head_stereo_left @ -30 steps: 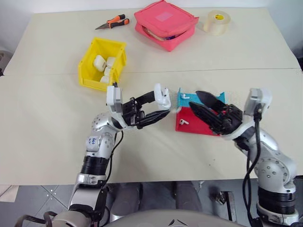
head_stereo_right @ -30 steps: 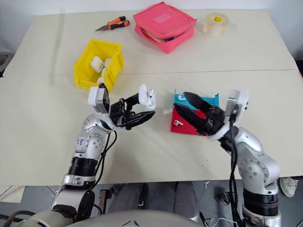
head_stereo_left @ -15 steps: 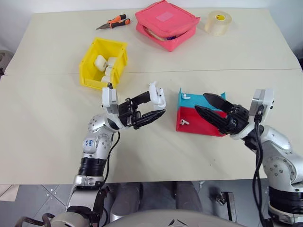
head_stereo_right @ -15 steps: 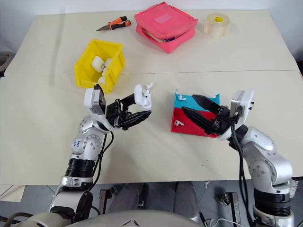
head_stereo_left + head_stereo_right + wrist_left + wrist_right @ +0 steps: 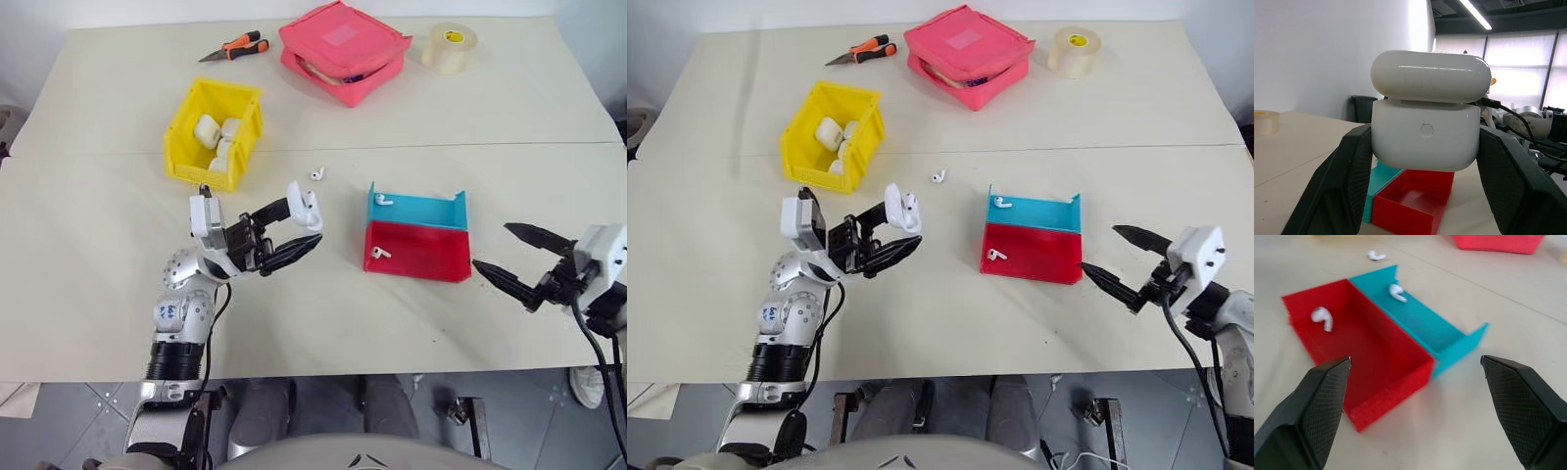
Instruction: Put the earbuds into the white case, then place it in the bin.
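My left gripper [image 5: 302, 227] is shut on the white case [image 5: 304, 206], held above the table with its lid ajar; the left wrist view shows the case [image 5: 1425, 142] between both fingers. One of the earbuds [image 5: 316, 174] lies loose on the table just beyond the case. Another earbud [image 5: 383, 200] rests in the blue tray [image 5: 441, 210], and a third [image 5: 378, 253] in the red tray [image 5: 431, 262]. The yellow bin [image 5: 176, 157] stands to the far left and holds several white cases. My right gripper [image 5: 491, 245] hangs open, empty, to the right of the trays.
At the table's far side lie orange-handled cutters [image 5: 235, 46], a pink zip pouch [image 5: 343, 44] and a roll of tape [image 5: 450, 45]. The two trays sit joined side by side, as the right wrist view shows with the red tray [image 5: 1376, 367] nearer.
My right gripper has swung from over the trays out to the right and opened wider. An earbud now lies on the table by the case. The left gripper drifted slightly left with the case.
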`<action>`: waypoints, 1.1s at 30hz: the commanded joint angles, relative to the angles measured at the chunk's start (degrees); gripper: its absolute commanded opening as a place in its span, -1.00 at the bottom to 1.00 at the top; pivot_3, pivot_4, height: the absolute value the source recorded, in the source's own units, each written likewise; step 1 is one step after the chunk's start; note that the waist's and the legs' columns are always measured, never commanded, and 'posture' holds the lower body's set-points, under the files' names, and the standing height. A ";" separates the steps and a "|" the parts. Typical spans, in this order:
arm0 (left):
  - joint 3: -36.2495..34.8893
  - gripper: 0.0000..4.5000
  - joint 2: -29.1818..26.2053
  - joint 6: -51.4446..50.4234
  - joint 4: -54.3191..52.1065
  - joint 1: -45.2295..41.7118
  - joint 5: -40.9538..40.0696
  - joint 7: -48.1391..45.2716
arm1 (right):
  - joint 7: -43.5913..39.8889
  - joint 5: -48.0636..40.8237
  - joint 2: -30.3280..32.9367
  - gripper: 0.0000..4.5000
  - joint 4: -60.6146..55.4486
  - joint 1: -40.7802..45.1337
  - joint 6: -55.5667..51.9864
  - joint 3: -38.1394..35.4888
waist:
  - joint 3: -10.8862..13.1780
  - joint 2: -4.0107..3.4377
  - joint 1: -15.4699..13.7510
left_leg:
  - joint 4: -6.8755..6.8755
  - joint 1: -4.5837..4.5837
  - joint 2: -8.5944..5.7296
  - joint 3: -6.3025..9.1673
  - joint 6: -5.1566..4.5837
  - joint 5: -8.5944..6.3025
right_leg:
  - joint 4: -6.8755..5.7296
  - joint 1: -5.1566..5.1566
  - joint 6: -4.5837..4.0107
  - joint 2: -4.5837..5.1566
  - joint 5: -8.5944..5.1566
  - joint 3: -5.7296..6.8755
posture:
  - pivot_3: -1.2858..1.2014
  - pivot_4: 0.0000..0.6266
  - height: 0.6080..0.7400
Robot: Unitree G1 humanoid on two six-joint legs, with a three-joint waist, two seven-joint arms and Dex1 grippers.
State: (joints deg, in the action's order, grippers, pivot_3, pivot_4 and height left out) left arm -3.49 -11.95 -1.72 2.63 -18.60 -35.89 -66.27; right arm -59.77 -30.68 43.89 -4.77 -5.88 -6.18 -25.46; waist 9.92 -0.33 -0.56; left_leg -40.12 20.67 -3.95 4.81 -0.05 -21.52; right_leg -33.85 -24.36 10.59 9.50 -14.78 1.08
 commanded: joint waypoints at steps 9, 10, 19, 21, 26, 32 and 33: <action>0.40 0.24 0.36 1.92 -2.53 0.14 -0.22 0.67 | -0.48 4.25 7.17 0.98 0.16 20.54 -12.19 13.44 | 0.00 0.00 0.24 | 0.06 -0.19 0.07 0.01 -0.01 -0.01 | 0.00 0.02 0.01 0.00 0.01 -0.18 | 0.03 -0.52 1.00; 0.53 0.24 0.44 2.00 -2.44 0.02 -0.17 0.67 | -0.80 5.07 7.51 0.98 1.55 24.44 -13.91 15.81 | 0.00 0.00 0.28 | 0.09 -0.19 0.07 0.04 -0.01 -0.01 | 0.02 0.01 0.01 -0.01 0.01 -0.18 | 0.03 -0.52 1.00; 1.39 0.24 1.28 3.24 -1.15 -0.98 0.17 0.53 | -8.76 22.05 2.29 0.98 23.96 53.72 -10.77 37.69 | 0.00 0.01 0.77 | 0.14 -0.11 0.06 0.14 -0.04 -0.03 | 0.10 -0.08 0.02 0.00 0.02 -0.17 | 0.03 -0.52 1.00; 1.47 0.24 1.52 3.61 -0.89 -1.24 0.28 0.69 | -11.18 26.21 0.28 0.98 29.76 57.63 -6.38 41.63 | 0.00 0.00 0.79 | 0.15 -0.10 0.07 0.12 -0.02 -0.04 | 0.08 -0.13 0.02 0.00 0.02 -0.15 | 0.03 -0.52 1.00; 1.74 0.24 1.90 4.12 -0.96 -1.32 0.53 0.97 | -12.74 32.42 -6.54 0.98 46.10 66.06 2.70 45.83 | 0.00 0.01 0.90 | 0.11 -0.04 0.06 0.06 -0.02 -0.04 | 0.10 -0.14 0.02 0.00 0.02 -0.13 | 0.03 -0.52 1.00; 1.71 0.24 1.95 4.64 -1.53 -0.68 0.54 1.56 | -14.15 36.88 -11.96 0.98 57.58 72.11 7.34 47.29 | 0.00 0.00 1.48 | 0.13 -0.04 0.07 0.22 0.00 -0.03 | 0.08 -0.18 0.01 0.00 0.02 -0.11 | 0.03 -0.52 1.00; 1.75 0.24 1.96 4.69 -1.59 -0.59 0.54 1.64 | -14.41 37.53 -12.52 0.98 58.98 72.77 7.67 47.44 | 0.00 0.00 1.54 | 0.13 -0.04 0.07 0.23 0.00 -0.03 | 0.08 -0.18 0.01 0.00 0.02 -0.11 | 0.03 -0.52 1.00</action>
State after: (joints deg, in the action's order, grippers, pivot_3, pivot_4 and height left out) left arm -1.60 -10.01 1.99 2.92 -19.54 -35.40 -64.95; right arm -73.42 5.87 31.32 52.77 65.30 0.25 22.18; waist 9.92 -0.33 0.98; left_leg -39.99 20.64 -3.87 5.08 -0.05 -21.56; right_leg -33.77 -24.53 10.60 9.50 -14.77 1.00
